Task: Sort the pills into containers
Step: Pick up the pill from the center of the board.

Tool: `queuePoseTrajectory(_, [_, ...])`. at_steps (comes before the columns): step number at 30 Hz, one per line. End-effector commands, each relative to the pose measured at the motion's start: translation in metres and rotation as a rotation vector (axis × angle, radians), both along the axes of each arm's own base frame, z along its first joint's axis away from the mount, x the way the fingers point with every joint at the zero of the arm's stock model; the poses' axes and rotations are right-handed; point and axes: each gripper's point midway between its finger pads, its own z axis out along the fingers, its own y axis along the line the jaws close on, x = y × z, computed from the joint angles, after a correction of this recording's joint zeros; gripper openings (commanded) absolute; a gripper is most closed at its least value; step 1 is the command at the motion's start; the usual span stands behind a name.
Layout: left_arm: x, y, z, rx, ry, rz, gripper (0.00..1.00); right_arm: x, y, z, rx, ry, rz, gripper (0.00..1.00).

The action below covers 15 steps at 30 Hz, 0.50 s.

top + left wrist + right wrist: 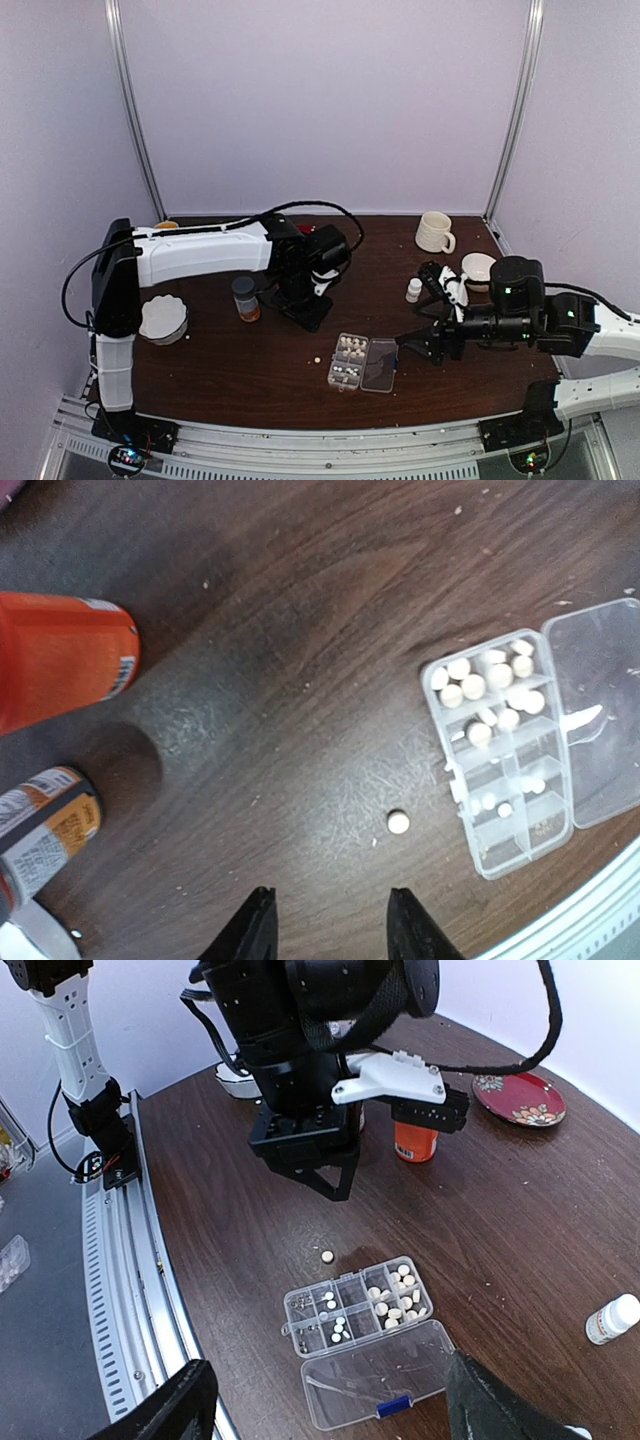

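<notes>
The clear organiser box (346,362) lies open near the table's front, its lid (380,365) flat to the right. Several of the containers (505,848) (353,1290) hold cream pills (475,687) (395,1300). One loose pill (317,359) (398,822) (327,1256) lies on the wood just left of the box. My left gripper (305,315) (330,920) hangs above the table behind that pill, open and empty. My right gripper (410,345) (328,1380) stands wide open to the right of the lid, holding nothing.
An orange bottle (60,660) (415,1145) and a dark-capped labelled bottle (246,300) (45,840) stand left of the left gripper. Around them are a white dish (163,320), a small white bottle (414,290), a cream mug (434,232), a white bowl (478,268) and a red plate (518,1098).
</notes>
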Motion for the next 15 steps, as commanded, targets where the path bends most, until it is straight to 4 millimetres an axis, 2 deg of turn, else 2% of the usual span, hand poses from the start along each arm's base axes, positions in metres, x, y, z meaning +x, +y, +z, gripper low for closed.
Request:
queuePoseTrajectory(1, [-0.004, -0.018, -0.027, -0.041, 0.034, 0.043, 0.40, 0.001, -0.004, 0.003, 0.026, -0.002, -0.016, 0.81])
queuePoseTrajectory(9, [-0.027, -0.031, -0.047, -0.017, 0.072, 0.010, 0.41, 0.000, -0.004, 0.005, 0.038, -0.003, -0.015, 0.81])
queuePoseTrajectory(15, [-0.034, -0.026, -0.067, 0.027, 0.104, 0.009, 0.41, -0.002, -0.004, 0.005, 0.042, -0.001, -0.007, 0.81])
